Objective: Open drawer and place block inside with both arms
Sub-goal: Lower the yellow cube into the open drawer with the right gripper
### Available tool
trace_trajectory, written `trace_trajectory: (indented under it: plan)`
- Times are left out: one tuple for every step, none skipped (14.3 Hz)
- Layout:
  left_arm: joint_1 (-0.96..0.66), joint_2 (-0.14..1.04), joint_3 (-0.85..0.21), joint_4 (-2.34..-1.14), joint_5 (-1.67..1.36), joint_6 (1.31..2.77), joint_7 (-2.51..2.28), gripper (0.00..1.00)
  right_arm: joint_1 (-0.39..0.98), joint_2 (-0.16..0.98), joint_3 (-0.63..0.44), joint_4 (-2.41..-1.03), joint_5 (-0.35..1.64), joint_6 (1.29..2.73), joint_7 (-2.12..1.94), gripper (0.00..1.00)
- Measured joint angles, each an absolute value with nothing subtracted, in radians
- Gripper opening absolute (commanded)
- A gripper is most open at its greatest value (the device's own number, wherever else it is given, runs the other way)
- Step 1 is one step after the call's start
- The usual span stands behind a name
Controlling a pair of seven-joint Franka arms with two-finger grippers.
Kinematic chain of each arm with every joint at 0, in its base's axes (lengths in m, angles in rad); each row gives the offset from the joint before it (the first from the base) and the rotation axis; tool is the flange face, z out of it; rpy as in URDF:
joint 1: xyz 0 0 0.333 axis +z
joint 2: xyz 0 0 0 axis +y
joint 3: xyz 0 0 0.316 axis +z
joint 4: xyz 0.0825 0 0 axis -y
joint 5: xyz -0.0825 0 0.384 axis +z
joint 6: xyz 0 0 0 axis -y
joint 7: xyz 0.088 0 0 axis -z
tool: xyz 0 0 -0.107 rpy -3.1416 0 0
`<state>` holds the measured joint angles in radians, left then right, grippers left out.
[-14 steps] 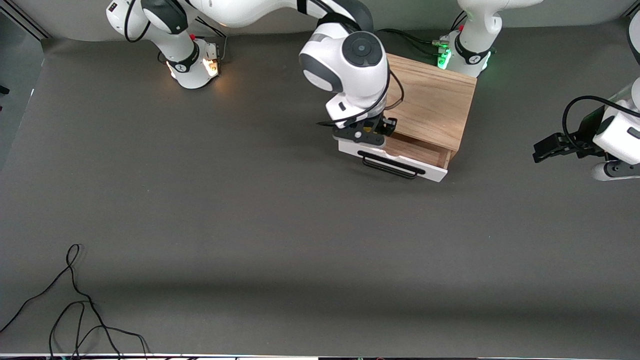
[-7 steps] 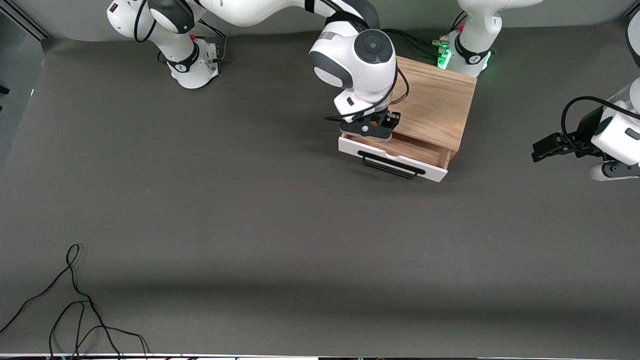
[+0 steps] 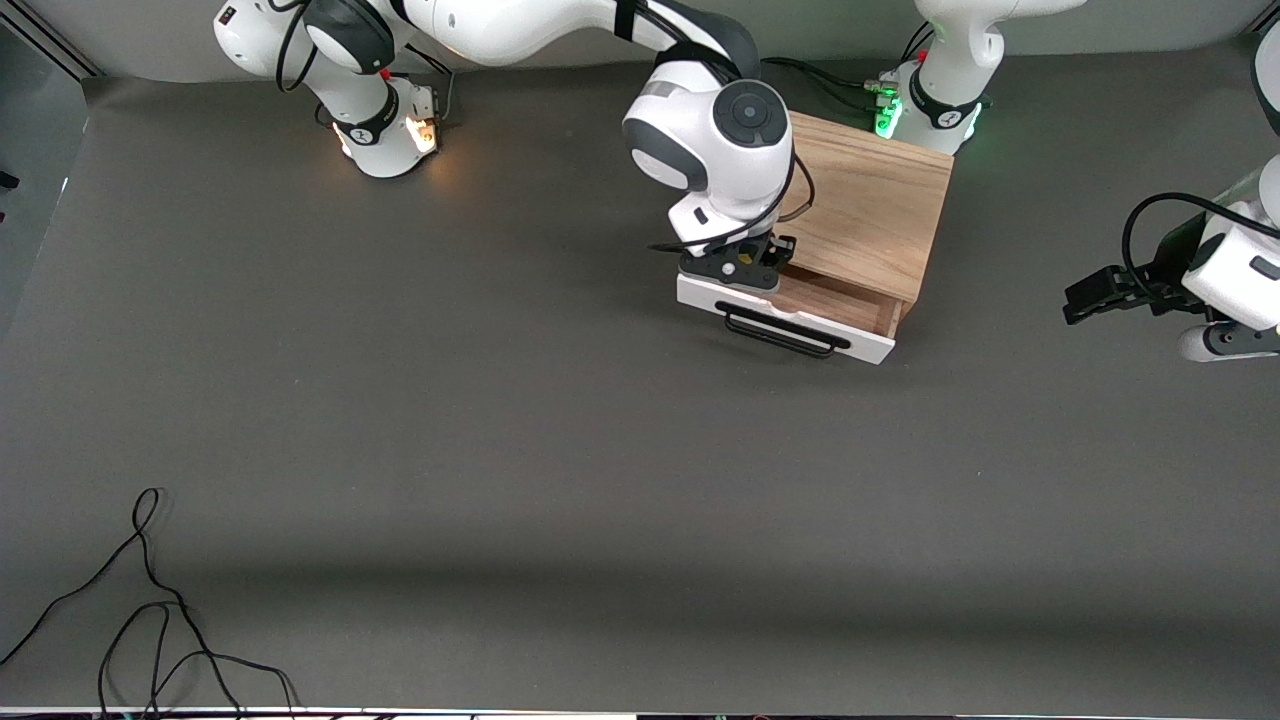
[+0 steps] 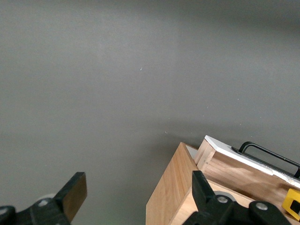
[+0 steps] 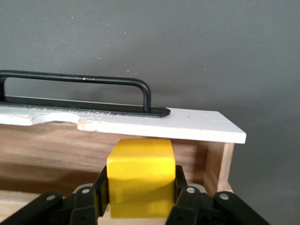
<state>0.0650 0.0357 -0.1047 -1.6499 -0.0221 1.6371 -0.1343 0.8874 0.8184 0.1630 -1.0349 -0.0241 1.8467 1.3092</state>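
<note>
The drawer [image 3: 800,305] stands pulled out of the light wooden box [image 3: 870,205], its white front panel and black bar handle [image 3: 780,332] toward the front camera. My right gripper [image 3: 735,268] is over the drawer's open wood interior at the end toward the right arm, shut on the yellow block [image 5: 140,171]. The right wrist view shows the block between the fingers, just inside the white panel [image 5: 187,124]. My left gripper [image 3: 1095,295] waits open and empty over the table at the left arm's end. The left wrist view shows the box [image 4: 171,199] and the block [image 4: 293,206].
A loose black cable [image 3: 150,600] lies near the front camera at the right arm's end. The right arm's base [image 3: 385,130] and the left arm's base [image 3: 930,110] stand along the table's back edge, the left one close against the wooden box.
My right gripper with the block has shifted a little toward the wooden box and come down over the open drawer. The left arm has barely moved.
</note>
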Motion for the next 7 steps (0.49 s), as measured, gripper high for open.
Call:
trace_trajectory:
  plan:
    - [0.065, 0.036, -0.105, -1.650, -0.022, 1.637, -0.134, 1.00, 0.887, 0.824, 0.163, -1.035, -0.032, 1.847, 1.309, 0.00]
    - [0.065, 0.036, -0.105, -1.650, -0.022, 1.637, -0.134, 1.00, 0.887, 0.829, 0.163, -1.034, -0.039, 1.847, 1.309, 0.00]
    - [0.065, 0.036, -0.105, -1.650, -0.022, 1.637, -0.134, 1.00, 0.887, 0.831, 0.163, -1.034, -0.039, 1.848, 1.309, 0.00]
    - [0.065, 0.036, -0.105, -1.650, -0.022, 1.637, -0.134, 1.00, 0.887, 0.831, 0.163, -1.033, -0.040, 1.847, 1.310, 0.00]
    - [0.065, 0.036, -0.105, -1.650, -0.022, 1.637, -0.134, 1.00, 0.887, 0.831, 0.163, -1.033, -0.040, 1.848, 1.311, 0.00]
    - [0.065, 0.036, -0.105, -1.650, -0.022, 1.637, -0.134, 1.00, 0.887, 0.831, 0.163, -1.033, -0.040, 1.849, 1.312, 0.00]
    - [0.065, 0.036, -0.105, -1.650, -0.022, 1.637, -0.134, 1.00, 0.887, 0.831, 0.163, -1.033, -0.041, 1.855, 1.313, 0.02]
